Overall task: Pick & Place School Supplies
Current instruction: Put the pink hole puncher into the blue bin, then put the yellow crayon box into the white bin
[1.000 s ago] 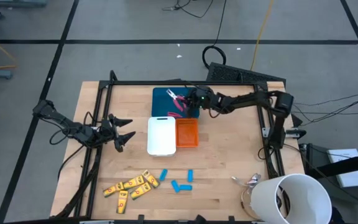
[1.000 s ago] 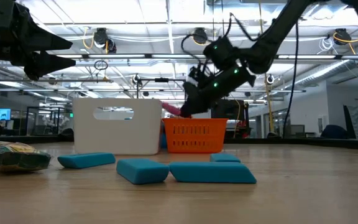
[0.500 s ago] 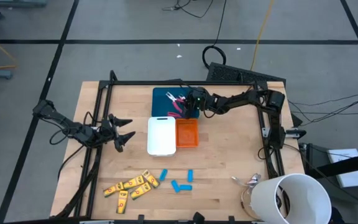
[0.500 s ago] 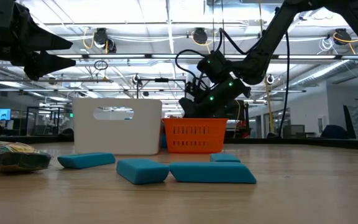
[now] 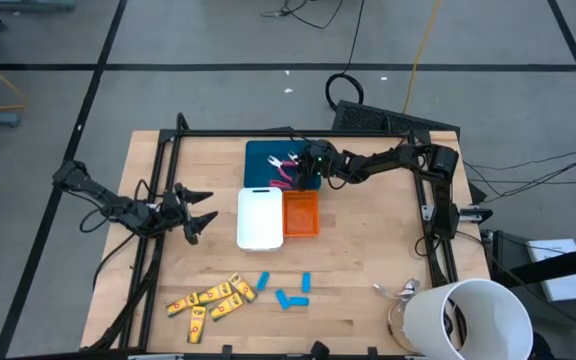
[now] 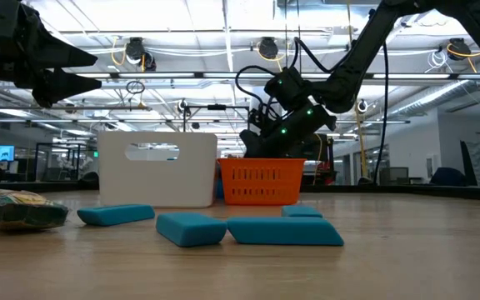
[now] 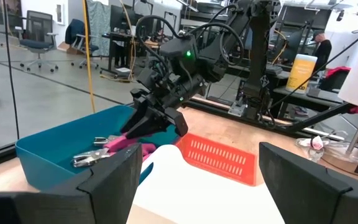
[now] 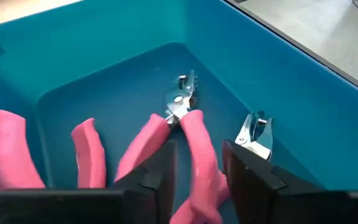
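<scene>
— Right gripper [image 8: 194,168]?
— Down inside the teal tray [image 8: 328,106], fingers parted around one pink handle of a tool [image 8: 185,134], not pinching; probably letting go so it rests beside the second tool [image 8: 253,134].
— Left gripper [image 5: 200,212]?
— Spread wide, holding nothing, waiting well left of the tray.
— Yellow pieces [image 5: 211,297] and blue pieces [image 5: 286,290]?
— Loose on the table [image 5: 368,260], well in front of the tray, not yet sorted.

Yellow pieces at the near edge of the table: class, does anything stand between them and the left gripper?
Nothing visible does. The left gripper hangs open over bare wood, and only bare table lies between it and the yellow pieces. The white tray sits off to the side, out of that path.
</scene>
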